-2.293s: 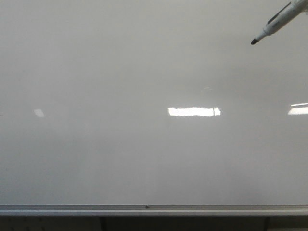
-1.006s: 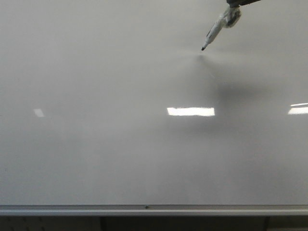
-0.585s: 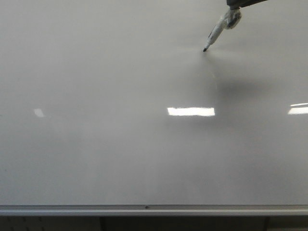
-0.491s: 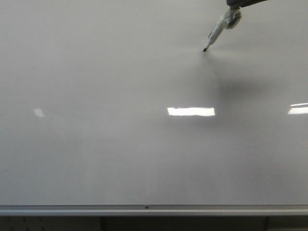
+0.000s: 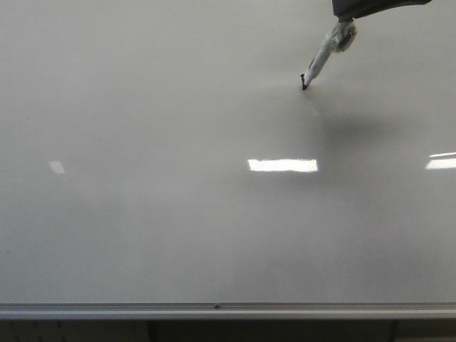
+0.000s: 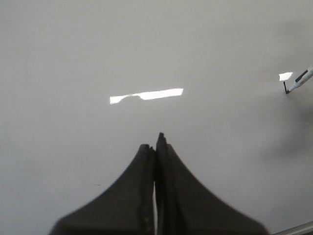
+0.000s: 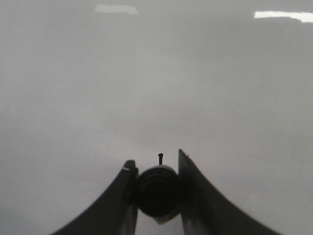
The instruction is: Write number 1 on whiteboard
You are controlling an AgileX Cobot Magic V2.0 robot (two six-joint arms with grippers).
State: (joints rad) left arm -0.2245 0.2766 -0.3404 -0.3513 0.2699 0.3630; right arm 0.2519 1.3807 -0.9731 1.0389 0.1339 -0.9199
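Observation:
The whiteboard (image 5: 178, 214) is glossy pale grey and fills the front view. My right gripper (image 5: 356, 8) at the top right is shut on a white marker (image 5: 324, 53). The marker's black tip touches the board at the lower end of a very short black stroke, the start of the number 1 (image 5: 303, 80). In the right wrist view the marker's barrel (image 7: 156, 191) sits clamped between the fingers, with the stroke (image 7: 160, 157) just beyond it. The left wrist view shows my left gripper (image 6: 156, 139) shut and empty over bare board, with the marker (image 6: 301, 81) and stroke (image 6: 285, 88) far off to one side.
A silver frame rail (image 5: 214, 310) runs along the board's lower edge. Bright white light reflections (image 5: 282, 165) lie on the board below the marker and at the right edge (image 5: 442, 162). The marker and arm cast a soft shadow (image 5: 349, 132).
The marker came in from the upper right, touched the board, and its tip has slid a little downward, leaving a short black stroke.

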